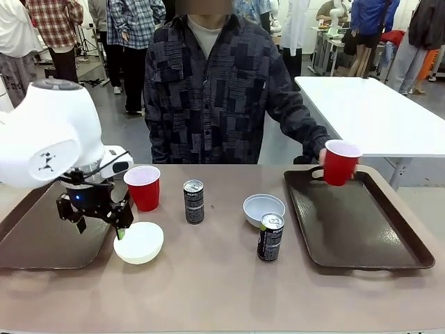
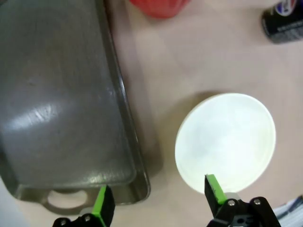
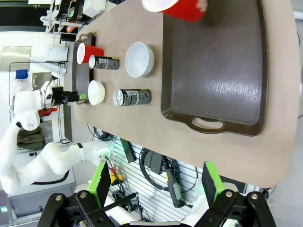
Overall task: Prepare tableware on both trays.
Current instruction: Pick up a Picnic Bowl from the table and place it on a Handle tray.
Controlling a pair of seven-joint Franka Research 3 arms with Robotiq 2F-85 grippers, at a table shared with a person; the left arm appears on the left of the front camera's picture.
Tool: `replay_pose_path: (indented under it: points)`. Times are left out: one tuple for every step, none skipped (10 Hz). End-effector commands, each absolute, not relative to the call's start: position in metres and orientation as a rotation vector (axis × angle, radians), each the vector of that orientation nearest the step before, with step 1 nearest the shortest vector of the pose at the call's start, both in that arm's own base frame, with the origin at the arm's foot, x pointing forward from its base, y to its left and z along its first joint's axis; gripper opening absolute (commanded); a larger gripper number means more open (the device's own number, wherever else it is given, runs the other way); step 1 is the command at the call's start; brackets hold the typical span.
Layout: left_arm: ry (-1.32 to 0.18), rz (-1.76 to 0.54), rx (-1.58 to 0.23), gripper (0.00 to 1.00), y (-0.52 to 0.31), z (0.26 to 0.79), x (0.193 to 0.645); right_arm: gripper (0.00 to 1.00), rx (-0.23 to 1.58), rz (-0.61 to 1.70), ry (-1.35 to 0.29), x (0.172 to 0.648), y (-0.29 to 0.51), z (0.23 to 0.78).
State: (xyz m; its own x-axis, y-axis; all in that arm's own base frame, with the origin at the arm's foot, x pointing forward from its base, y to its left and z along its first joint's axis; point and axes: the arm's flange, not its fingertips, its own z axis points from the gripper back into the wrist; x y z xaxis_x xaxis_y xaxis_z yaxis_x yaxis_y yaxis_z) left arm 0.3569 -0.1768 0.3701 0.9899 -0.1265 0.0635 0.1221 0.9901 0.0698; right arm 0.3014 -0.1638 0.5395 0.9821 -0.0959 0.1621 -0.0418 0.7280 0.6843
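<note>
Left gripper [image 2: 157, 195]: fingers apart, low at the rim of the cream bowl [image 2: 226, 142], probably to pinch it.
Cream bowl: on the table [image 1: 222, 278], just beside the left tray [image 2: 57, 94].
Right gripper [image 3: 155, 184]: fingers apart, empty, away from the table.
Person's hand [image 1: 324, 156]: holds a red cup [image 1: 341, 162] over the far end of the right tray [image 1: 354, 229].

The left arm [image 1: 49, 136] is built of smooth, rounded white shells, and a small black emblem [image 1: 47, 161] is printed on its large joint. A thin black cable [image 1: 117, 158] is looped beside the wrist. The left gripper [image 1: 101, 224] is made in black, with bright green pads [image 2: 214, 188] and silver screws [image 2: 230, 203]; the right gripper [image 3: 155, 184] is finished alike. A dark patchwork-patterned, long-sleeved shirt [image 1: 208, 90] is worn by the person [image 1: 229, 111] over a pale undershirt [image 1: 203, 35].
</note>
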Motion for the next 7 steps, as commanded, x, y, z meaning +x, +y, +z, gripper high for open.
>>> replay_pose_path:
  points:
    - [-0.124, -0.042, 0.090, 1.00, -0.188, 0.361, 0.360, 1.00, 0.758, -0.031, -0.195, 0.302, -0.164, 0.539]
    - [-0.143, -0.032, 0.069, 1.00, -0.190, 0.361, 0.361, 1.00, 0.758, -0.031, -0.195, 0.302, -0.164, 0.539]
    - [-0.141, -0.023, 0.056, 1.00, -0.192, 0.358, 0.363, 1.00, 0.758, -0.031, -0.195, 0.302, -0.164, 0.539]
    - [-0.136, -0.018, 0.052, 1.00, -0.195, 0.352, 0.365, 1.00, 0.758, -0.031, -0.195, 0.302, -0.164, 0.539]
    - [-0.120, -0.014, 0.046, 1.00, -0.199, 0.344, 0.366, 1.00, 0.758, -0.031, -0.195, 0.302, -0.164, 0.539]
    - [-0.109, -0.020, 0.026, 1.00, -0.205, 0.337, 0.365, 1.00, 0.758, -0.031, -0.195, 0.302, -0.164, 0.539]
    - [-0.117, -0.027, -0.007, 1.00, -0.211, 0.335, 0.365, 1.00, 0.758, -0.031, -0.195, 0.302, -0.164, 0.539]
